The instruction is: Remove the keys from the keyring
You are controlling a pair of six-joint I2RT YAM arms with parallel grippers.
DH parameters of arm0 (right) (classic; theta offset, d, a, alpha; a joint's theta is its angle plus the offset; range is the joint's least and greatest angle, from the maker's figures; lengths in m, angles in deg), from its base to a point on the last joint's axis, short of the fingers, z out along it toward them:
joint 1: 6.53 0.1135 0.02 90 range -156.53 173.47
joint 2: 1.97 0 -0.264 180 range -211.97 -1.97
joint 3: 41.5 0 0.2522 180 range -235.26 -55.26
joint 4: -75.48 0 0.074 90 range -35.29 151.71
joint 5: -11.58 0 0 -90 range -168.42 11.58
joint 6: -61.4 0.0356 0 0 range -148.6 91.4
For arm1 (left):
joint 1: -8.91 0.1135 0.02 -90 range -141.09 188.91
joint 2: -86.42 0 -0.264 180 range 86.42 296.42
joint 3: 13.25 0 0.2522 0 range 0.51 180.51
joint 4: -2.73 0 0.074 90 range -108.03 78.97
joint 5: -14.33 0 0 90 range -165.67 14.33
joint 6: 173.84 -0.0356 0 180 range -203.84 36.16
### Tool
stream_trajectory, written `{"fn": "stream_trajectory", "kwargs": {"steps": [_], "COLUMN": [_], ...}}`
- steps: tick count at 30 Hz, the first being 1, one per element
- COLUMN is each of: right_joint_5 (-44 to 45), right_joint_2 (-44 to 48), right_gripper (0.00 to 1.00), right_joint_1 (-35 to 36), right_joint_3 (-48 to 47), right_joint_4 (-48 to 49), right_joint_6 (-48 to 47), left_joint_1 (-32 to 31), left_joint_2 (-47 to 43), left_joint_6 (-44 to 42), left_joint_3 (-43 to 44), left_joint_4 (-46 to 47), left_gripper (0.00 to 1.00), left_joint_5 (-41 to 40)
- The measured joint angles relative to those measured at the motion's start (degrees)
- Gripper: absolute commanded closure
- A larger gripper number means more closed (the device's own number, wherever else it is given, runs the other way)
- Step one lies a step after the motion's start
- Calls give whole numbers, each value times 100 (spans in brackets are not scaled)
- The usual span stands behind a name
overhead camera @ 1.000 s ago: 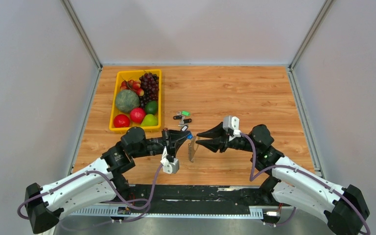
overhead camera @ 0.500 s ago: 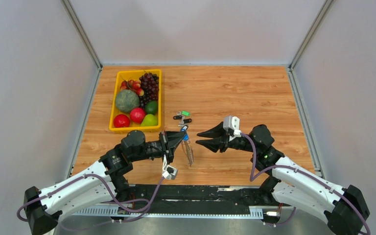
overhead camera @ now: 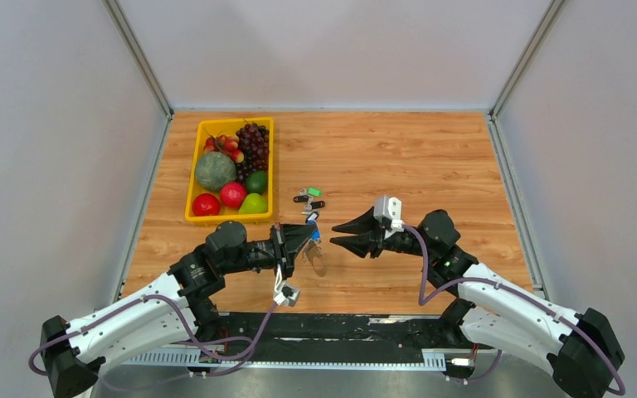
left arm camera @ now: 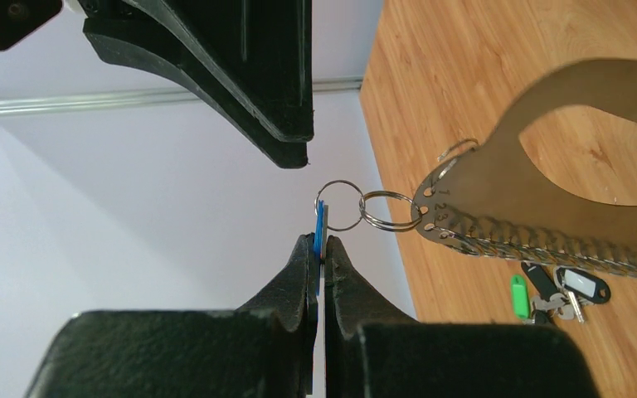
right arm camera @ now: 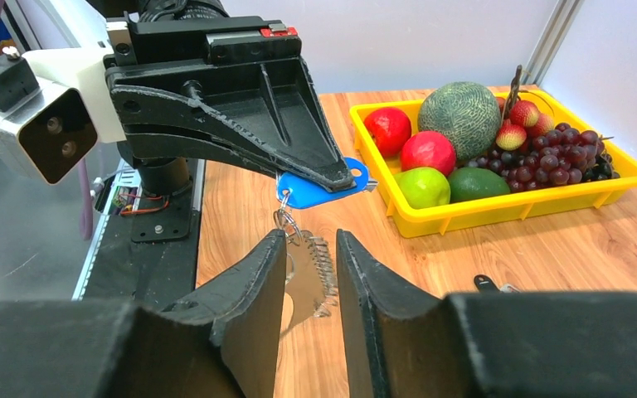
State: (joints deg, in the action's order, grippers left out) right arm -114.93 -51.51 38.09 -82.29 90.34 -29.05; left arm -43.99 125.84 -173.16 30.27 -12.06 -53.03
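Observation:
My left gripper [overhead camera: 309,237] is shut on a blue-headed key [overhead camera: 318,235], pinched edge-on between its tips [left arm camera: 321,245]. The silvery keyring [left arm camera: 506,191] hangs from that key [left arm camera: 319,220] by two small rings above the table. My right gripper [overhead camera: 337,234] is open, with its fingertips just right of the hanging keyring [overhead camera: 318,259]. In the right wrist view the keyring [right arm camera: 313,269] dangles in the gap in front of my open right gripper [right arm camera: 309,236], below the blue key [right arm camera: 319,186]. Green and black keys [overhead camera: 308,199] lie loose on the table.
A yellow tray [overhead camera: 230,217] with fruit stands at the back left, behind the left gripper. The loose keys [left arm camera: 560,286] lie between the tray and the grippers. Grey walls enclose the wooden table [overhead camera: 398,157] on three sides.
My left wrist has rolled, so its camera hangs lower, and the keyring has swung slightly left under the blue key. My right gripper has edged a little towards it.

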Motion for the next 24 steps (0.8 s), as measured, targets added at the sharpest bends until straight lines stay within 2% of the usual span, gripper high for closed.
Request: {"fn": "stream_trajectory", "kwargs": {"steps": [6,24], "right_joint_5": [-61,-407], "right_joint_2": [-267,-940], "right_gripper": [70,69], "right_joint_1": [42,535], "right_joint_3": [0,-61], "right_joint_4": [107,125], "right_joint_6": [-11,-181], "left_joint_1": [0,0], "left_joint_2": [-17,-144], "left_joint_6": [-20,0], "left_joint_3": [-35,-96], "left_joint_4": [0,118], "left_gripper": [100,100], "left_joint_5": [90,195]}}
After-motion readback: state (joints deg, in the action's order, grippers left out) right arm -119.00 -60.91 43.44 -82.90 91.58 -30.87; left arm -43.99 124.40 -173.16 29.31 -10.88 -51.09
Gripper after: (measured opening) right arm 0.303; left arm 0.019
